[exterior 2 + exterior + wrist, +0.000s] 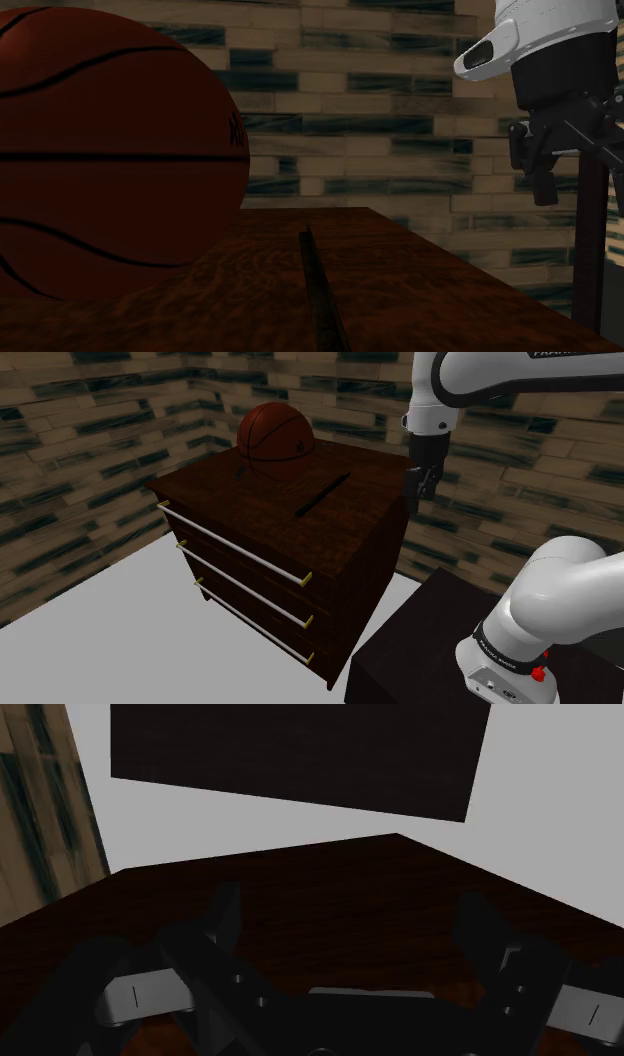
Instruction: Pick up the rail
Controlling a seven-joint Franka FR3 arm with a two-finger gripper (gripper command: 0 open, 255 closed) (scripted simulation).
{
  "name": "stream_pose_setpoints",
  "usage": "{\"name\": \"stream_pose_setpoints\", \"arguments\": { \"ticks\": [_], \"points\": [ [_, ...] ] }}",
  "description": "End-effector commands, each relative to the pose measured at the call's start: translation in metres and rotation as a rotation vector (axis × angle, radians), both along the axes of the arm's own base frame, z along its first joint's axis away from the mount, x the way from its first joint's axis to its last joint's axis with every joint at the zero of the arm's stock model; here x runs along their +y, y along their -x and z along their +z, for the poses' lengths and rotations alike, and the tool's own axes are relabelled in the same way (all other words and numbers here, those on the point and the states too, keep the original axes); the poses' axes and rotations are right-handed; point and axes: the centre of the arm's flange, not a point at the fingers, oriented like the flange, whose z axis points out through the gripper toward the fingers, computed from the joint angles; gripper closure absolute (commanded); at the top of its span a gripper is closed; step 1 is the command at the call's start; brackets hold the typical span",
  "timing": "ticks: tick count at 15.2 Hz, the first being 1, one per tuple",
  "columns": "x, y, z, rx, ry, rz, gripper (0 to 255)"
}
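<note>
Gripper (418,492): you have it hanging in the upper right of the shoulder view, pointing down, just off the right-hand edge of the dresser (345,567) top. It touches nothing. In the wrist view the two fingers (225,916) stand wide apart with nothing between them. Below them lies a corner of dark wood surface, with grey floor (560,824) past it.

Rail (322,495): a thin dark bar lying flat on the dresser top, near the middle of the shoulder view, running from lower left to upper right. Its upper-right end is the end nearer the gripper, but the two are clearly apart. In the second exterior view the rail (318,285) runs from the bottom centre away across the wood. There the gripper sits at the upper right, above the rail's level and off to its right.

Basketball (276,435): dark orange, resting on the dresser top at the upper left of the rail and not touching it.

Dresser: dark wood with three drawers, each with a white bar handle (235,544) tipped in a brass colour.

Stand (420,642): a dark box at the lower right of the shoulder view.
</note>
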Motion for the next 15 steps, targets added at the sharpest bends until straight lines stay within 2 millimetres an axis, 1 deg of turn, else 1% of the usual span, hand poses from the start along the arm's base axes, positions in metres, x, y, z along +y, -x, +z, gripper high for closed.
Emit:
{"name": "stream_pose_setpoints", "arguments": {
  "ticks": [1, 5, 8, 12, 15],
  "points": [
    [0.000, 0.000, 0.000, 0.000, 0.000, 0.000, 0],
    [0.031, -0.033, -0.006, -0.047, 0.033, -0.244, 0],
    [0.048, -0.062, -0.010, -0.083, 0.057, -0.428, 0],
    [0.062, -0.105, -0.014, -0.130, 0.090, -0.672, 0],
    [0.066, -0.139, -0.016, -0.165, 0.115, -0.855, 0]
  ]
}}
